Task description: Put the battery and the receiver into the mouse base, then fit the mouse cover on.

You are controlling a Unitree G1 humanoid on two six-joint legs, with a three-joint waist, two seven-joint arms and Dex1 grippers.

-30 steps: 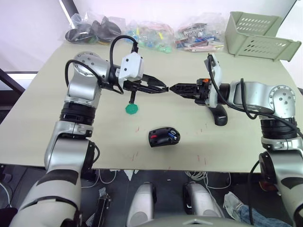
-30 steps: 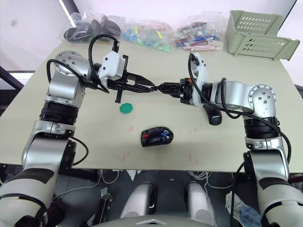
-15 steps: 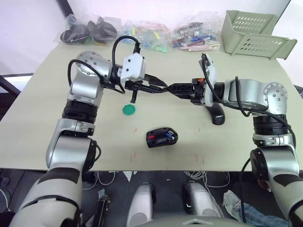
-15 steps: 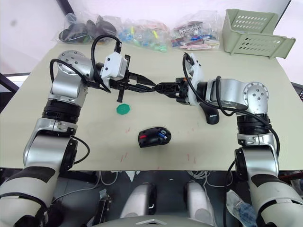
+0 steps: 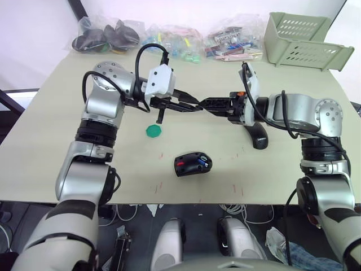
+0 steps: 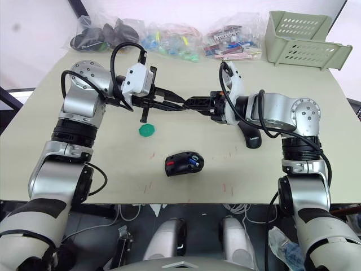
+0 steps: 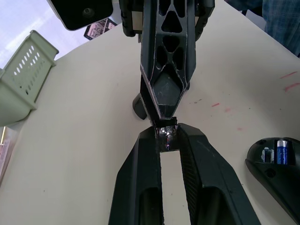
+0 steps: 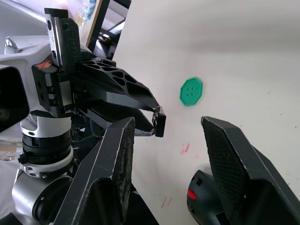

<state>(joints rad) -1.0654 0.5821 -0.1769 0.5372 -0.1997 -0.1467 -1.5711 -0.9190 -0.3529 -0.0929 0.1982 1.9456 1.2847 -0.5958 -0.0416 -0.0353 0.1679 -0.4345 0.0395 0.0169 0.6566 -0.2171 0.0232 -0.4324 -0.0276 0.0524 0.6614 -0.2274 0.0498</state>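
Note:
Above the table's middle my left gripper (image 5: 197,106) is shut on the receiver (image 7: 166,133), a tiny dark-and-silvery nub pinched at its tips. Facing it tip to tip is my right gripper (image 8: 168,123). It is open, and its fingers (image 8: 117,154) stand either side of the receiver (image 8: 159,124). The mouse base (image 5: 193,164) lies on the table below the grippers, nearer the front edge. The blue battery (image 7: 281,151) sits in one of its compartments. Under my right forearm lies the glossy black mouse cover (image 5: 259,138).
A green round disc (image 5: 153,130) lies on the table below my left gripper. Bags of small parts (image 5: 169,39) line the far edge, and a pale green basket (image 5: 307,39) stands at the far right corner.
The small gap between the two grippers' tips has closed, so the right fingers now straddle the left tips. The camera has shifted a little.

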